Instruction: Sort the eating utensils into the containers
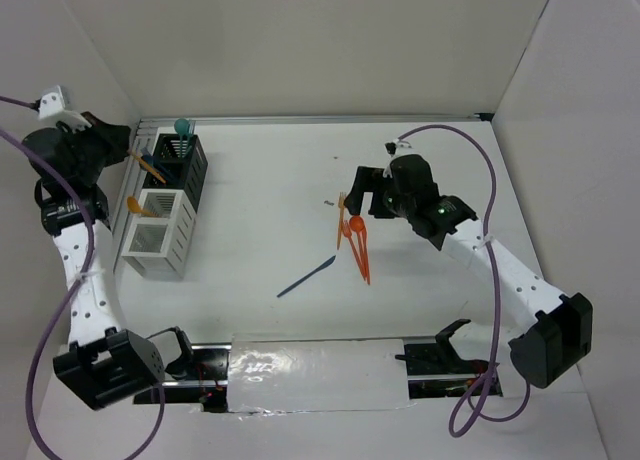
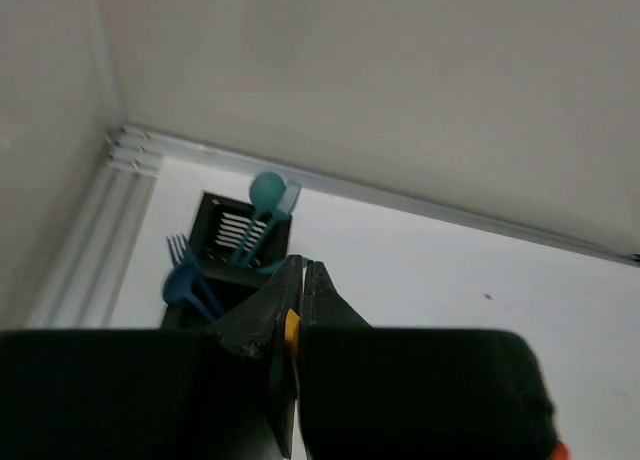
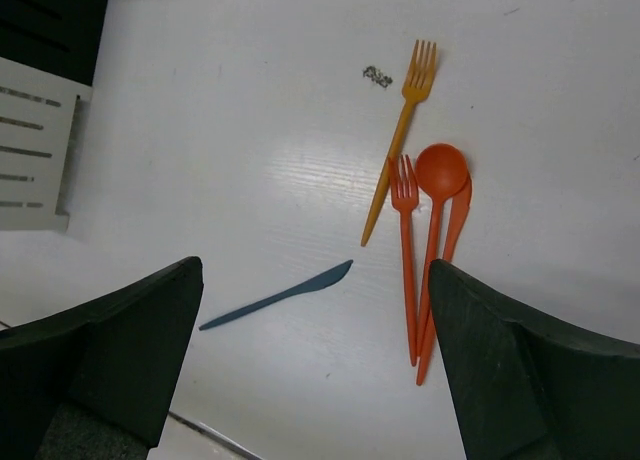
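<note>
White walled tabletop [image 1: 260, 180], left tool [image 2: 303, 267] clenched on orange utensil [image 2: 291, 327], right tool [image 3: 314, 268] spread wide

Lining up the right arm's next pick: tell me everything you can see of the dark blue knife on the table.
The dark blue knife is a slim one-piece utensil that looks like matte plastic, with a narrow handle widening into a pointed blade. It lies flat and diagonal on the white table, with its blade tip towards the orange utensils but clear of them. Nothing touches it.
</note>
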Controlling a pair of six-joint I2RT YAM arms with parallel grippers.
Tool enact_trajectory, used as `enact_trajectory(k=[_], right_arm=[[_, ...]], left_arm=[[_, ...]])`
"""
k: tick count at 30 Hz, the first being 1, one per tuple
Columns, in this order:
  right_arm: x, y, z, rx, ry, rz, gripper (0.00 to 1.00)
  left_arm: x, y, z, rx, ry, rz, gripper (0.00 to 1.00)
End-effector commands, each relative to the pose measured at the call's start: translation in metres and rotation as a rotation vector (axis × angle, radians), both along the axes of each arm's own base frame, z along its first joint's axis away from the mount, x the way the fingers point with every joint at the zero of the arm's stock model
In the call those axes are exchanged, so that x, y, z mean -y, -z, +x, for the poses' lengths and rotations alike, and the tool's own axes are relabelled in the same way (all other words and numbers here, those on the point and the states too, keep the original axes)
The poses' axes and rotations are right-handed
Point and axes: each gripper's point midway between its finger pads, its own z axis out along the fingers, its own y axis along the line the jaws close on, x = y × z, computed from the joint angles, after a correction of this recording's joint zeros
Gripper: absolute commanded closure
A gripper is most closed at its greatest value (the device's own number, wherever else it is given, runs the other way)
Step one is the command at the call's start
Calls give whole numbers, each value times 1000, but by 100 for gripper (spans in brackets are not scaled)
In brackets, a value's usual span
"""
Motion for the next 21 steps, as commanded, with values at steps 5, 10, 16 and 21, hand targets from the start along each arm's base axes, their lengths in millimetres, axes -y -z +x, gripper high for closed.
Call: enact_trajectory(k=[5, 10, 16, 21], right_arm=[[0, 10, 17, 9, 27, -24, 0], [1, 20, 32, -10, 42, -84, 0], [0, 30, 35, -12, 55, -70, 0], [4, 43, 35, -34, 89, -69, 0]], left_arm=[[-38, 13, -7, -39, -131, 269, 96], [-46, 38, -5, -20, -159, 188, 97], [-50, 50, 0, 13, -143, 179, 97], [-51, 64, 4, 46, -138, 196, 96]])
